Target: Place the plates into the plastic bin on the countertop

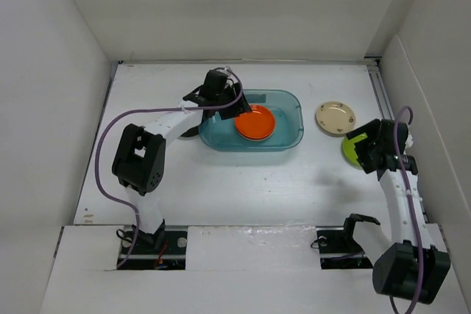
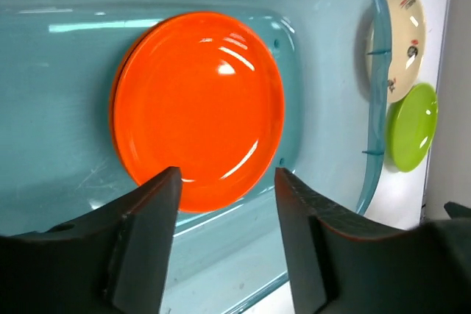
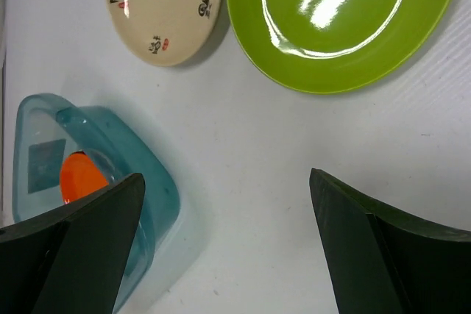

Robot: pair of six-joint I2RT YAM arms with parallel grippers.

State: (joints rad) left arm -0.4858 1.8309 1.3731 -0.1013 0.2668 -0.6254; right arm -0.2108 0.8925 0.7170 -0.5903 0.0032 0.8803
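If you start with the top view, the plastic bin (image 1: pixel 297 112) sits near the middle of the worktop (image 1: pixel 221 182), a touch above centre frame. Two orange plates lie stacked inside it. Your left pincer (image 1: pixel 234 108) hangs over the bin's left end, right beside those plates. From up here you can't tell how its jaws stand. Right of the bin, out on the bare worktop, there's a cream plate (image 1: pixel 335 118). Just below it is a lime green plate (image 1: pixel 349 152), partly covered by your right pincer (image 1: pixel 366 151).

Left wrist view: your left pincer (image 2: pixel 224 178) is about half open with nothing pinched. The top orange plate (image 2: pixel 199 101) fills the middle of the frame just past the tips, and I can't tell if they touch it. There's a dark sliver along the plate's left edge that is the rim of the other plate beneath it. Past the bin's wall (image 2: pixel 331 108), at the right edge of the frame, the cream plate (image 2: pixel 401 42) sits above the lime green plate (image 2: pixel 412 137), both outside the bin.

Right wrist view: your right pincer (image 3: pixel 228 182) is spread wide, holding nothing, with bare worktop between the fingers. The lime green plate (image 3: pixel 338 20) is upper right and the cream plate (image 3: pixel 165 5) upper left, just beside each other. The bin's corner (image 3: pixel 147 182) pokes in at the lower left, with a bit of orange showing inside.
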